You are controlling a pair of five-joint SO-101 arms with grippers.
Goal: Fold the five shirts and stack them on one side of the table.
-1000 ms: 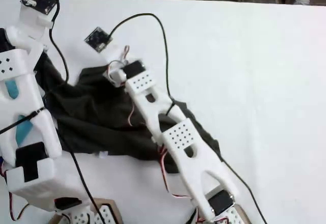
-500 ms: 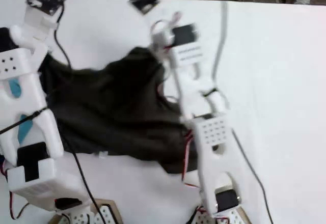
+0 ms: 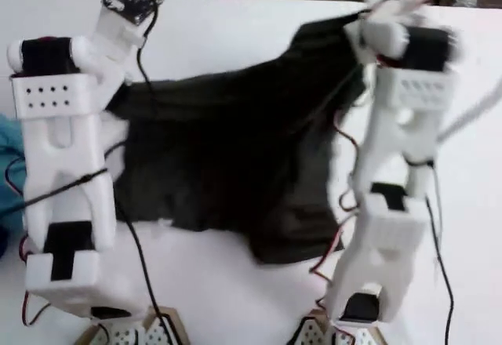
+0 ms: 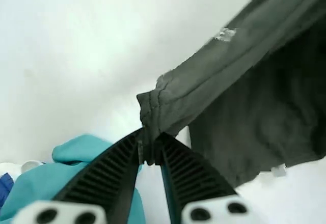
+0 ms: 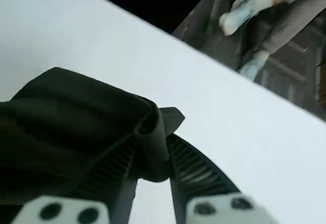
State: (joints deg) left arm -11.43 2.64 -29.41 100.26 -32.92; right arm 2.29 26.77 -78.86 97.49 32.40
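Observation:
A dark grey shirt [image 3: 227, 157] hangs stretched between both arms above the white table [image 3: 235, 23]. My left gripper [image 4: 151, 155] is shut on one corner of the dark shirt [image 4: 244, 91]; in the high view it sits at the left [image 3: 118, 94]. My right gripper [image 5: 153, 170] is shut on a bunched edge of the dark shirt [image 5: 76, 127], raised near the table's far right [image 3: 357, 35]. A teal shirt [image 4: 76, 168] lies below the left gripper, at the table's left edge [image 3: 9, 157].
The table's far edge [image 5: 214, 61] runs just beyond the right gripper, with dark floor behind it. Bare white tabletop lies to the right [image 3: 471, 204] and along the front [image 3: 220, 282]. The arm bases [image 3: 133, 329] stand at the near edge.
The right arm has swung from the table's middle to the far right, lifting and pulling the dark shirt open. The left arm has risen and shifted right with its corner.

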